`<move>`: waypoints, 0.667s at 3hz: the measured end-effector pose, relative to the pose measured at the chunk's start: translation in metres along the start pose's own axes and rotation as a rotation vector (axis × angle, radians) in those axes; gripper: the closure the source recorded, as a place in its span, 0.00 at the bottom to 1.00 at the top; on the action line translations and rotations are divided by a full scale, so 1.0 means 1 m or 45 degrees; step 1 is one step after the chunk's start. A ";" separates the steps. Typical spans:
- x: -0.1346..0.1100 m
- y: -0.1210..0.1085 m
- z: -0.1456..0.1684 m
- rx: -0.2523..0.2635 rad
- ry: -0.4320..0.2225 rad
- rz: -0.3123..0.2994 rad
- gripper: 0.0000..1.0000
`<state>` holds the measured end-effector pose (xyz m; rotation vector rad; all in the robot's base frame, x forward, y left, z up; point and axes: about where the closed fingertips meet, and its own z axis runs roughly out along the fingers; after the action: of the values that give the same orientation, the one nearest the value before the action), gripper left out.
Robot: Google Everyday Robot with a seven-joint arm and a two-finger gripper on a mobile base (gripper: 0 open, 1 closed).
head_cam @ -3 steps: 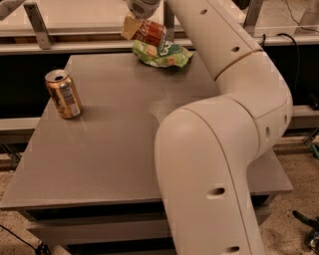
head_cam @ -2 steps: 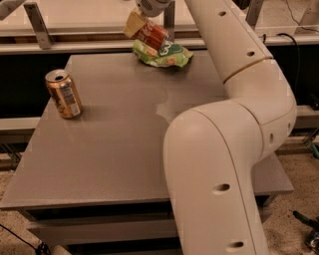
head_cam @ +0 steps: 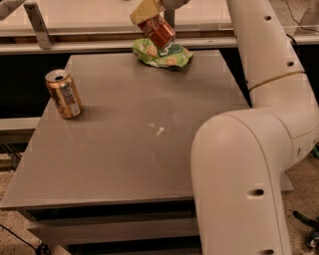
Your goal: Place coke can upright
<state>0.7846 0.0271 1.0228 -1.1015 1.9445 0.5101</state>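
The coke can [head_cam: 157, 32], red-orange with white script, hangs tilted in the air at the far edge of the table [head_cam: 129, 144], just above a green snack bag [head_cam: 162, 55]. My gripper [head_cam: 155, 20] reaches down from the top of the view and is shut on the can's upper end. A tan finger pad [head_cam: 143, 10] shows on the can's left side. The can's silver top is hidden by the gripper.
A gold-bronze can with a white label [head_cam: 63, 93] stands upright near the table's left edge. My large white arm [head_cam: 249, 164] covers the right side of the view and the table's right front corner. A rail [head_cam: 75, 46] runs behind the table.
My gripper has carried the coke can slightly to the right and up over the green bag. The arm's elbow has swung to the right. The gold-bronze can has not moved.
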 end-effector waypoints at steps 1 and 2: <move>-0.019 0.000 -0.022 -0.048 -0.187 0.142 1.00; -0.019 0.000 -0.022 -0.048 -0.187 0.142 1.00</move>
<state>0.7792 0.0219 1.0509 -0.9551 1.8809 0.6717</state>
